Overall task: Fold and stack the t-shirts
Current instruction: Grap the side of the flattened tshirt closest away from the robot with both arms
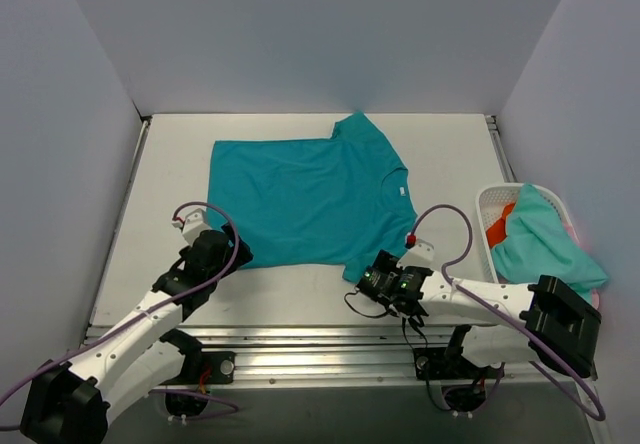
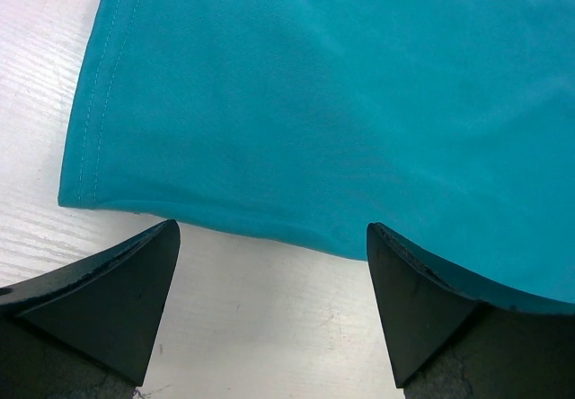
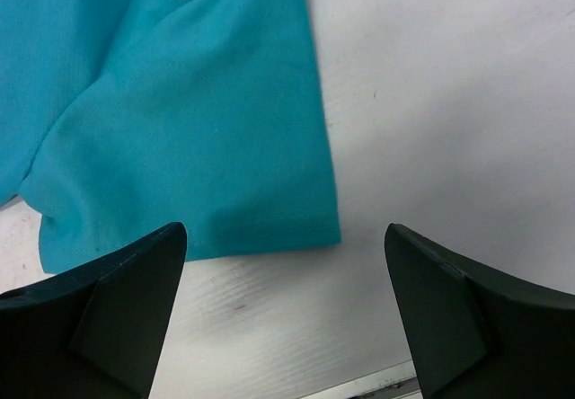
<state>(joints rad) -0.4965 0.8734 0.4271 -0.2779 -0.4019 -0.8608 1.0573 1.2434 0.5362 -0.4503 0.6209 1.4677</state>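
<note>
A deep teal t-shirt (image 1: 305, 196) lies spread flat on the white table, collar to the right. My left gripper (image 1: 222, 249) stands open at the shirt's near left corner; in the left wrist view the hem (image 2: 225, 219) runs just beyond my fingertips (image 2: 135, 282), with bare table between them. My right gripper (image 1: 375, 282) stands open at the near sleeve; the sleeve's edge (image 3: 198, 228) lies just ahead of its fingers (image 3: 449, 309), nothing between them. More t-shirts, a pale aqua one (image 1: 540, 239) and an orange-red one (image 1: 500, 226), sit in the basket.
A white lattice basket (image 1: 487, 204) stands at the table's right edge, with a strip of pink cloth (image 1: 577, 234) at its right side. The metal rail (image 1: 320, 339) runs along the near table edge. Grey walls enclose the table on three sides.
</note>
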